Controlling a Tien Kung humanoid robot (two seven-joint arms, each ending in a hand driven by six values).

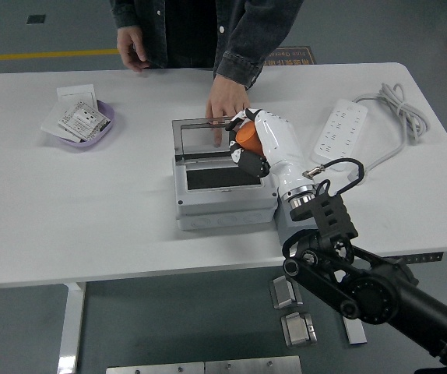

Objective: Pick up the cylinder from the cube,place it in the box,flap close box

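The small orange cylinder [246, 136] is held in the curled fingers of the white-shelled right hand [255, 144], which is carried on a black jointed arm [364, 284] entering from the lower right corner. The cylinder is lifted clear of the counter and is seen over the right rear part of the grey rectangular plastic box [222, 191], near the hinge line, above the dark opening of the box. The clear hinged lid [217, 134] of the box is stood open, tilted back toward the far side. The dark grey cube is mostly hidden behind the robot's wrist and forearm, just to the right of the box, so its top cannot be made out.

At the far side of the white counter [91, 210] a person in a dark denim jacket is seen. One of the person's hands [225, 105] is held over the counter with its fingers reaching onto the top edge of the open lid, close to the robot's fingers; whether they touch cannot be told. The person's other hand [132, 48] is held at the far edge of the counter.

A shallow lilac bowl [97, 134] holding white paper packets is placed at the left rear. A white power strip [339, 131] with a coiled white cable [399, 109] is laid at the right rear.
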